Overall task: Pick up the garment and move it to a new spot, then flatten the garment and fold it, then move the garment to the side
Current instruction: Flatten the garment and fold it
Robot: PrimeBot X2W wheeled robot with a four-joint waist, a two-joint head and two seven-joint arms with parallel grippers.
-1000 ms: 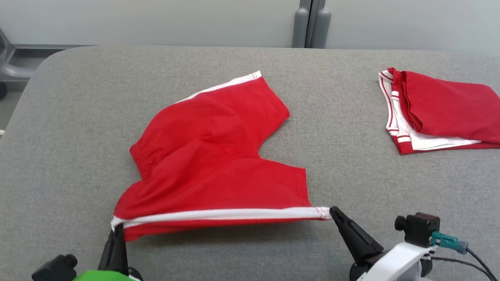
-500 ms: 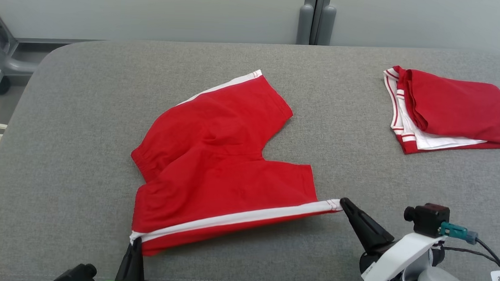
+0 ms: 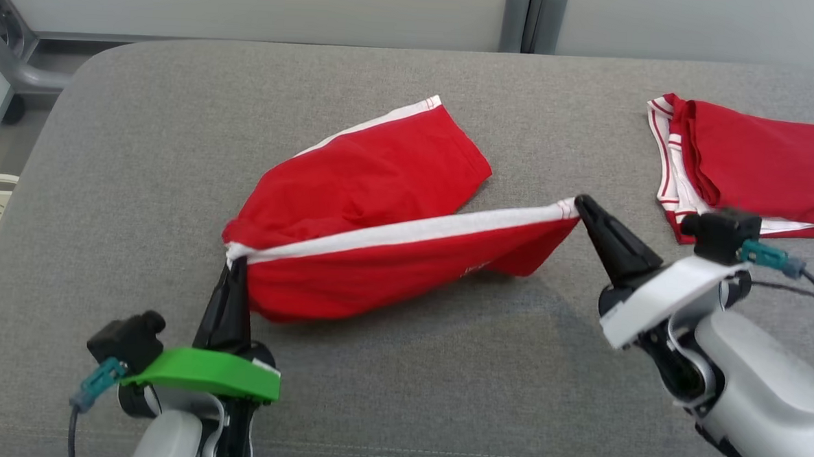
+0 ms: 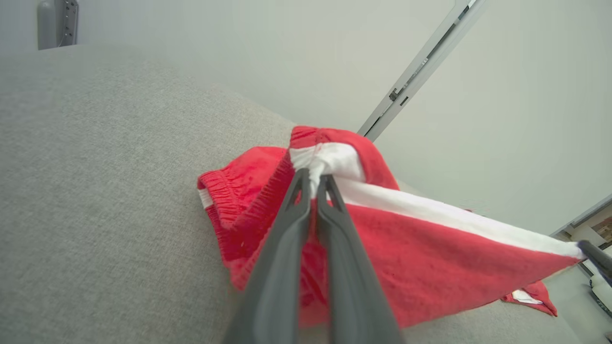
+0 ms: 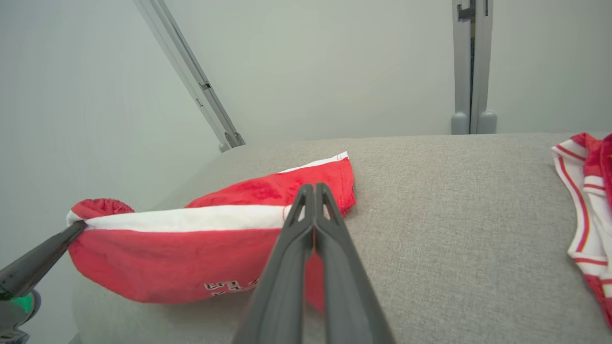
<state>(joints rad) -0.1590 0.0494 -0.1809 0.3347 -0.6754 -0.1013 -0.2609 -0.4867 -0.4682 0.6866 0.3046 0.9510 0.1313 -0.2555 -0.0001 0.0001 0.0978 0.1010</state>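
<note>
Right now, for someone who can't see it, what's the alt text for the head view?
The left gripper and right gripper pinch opposite ends of the white stripe on red shorts, holding it taut above a grey padded table. A folded red garment lies at the right.

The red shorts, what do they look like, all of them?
The red shorts look like soft cotton, with a white stripe down the side, a gathered stretchy waistband and white lettering on one leg. The far leg lies flat on the gray padded table. The near leg is held up, its striped edge pulled tight between the left fingers, pinching the waist corner, and the right fingers, pinching the hem corner.
</note>
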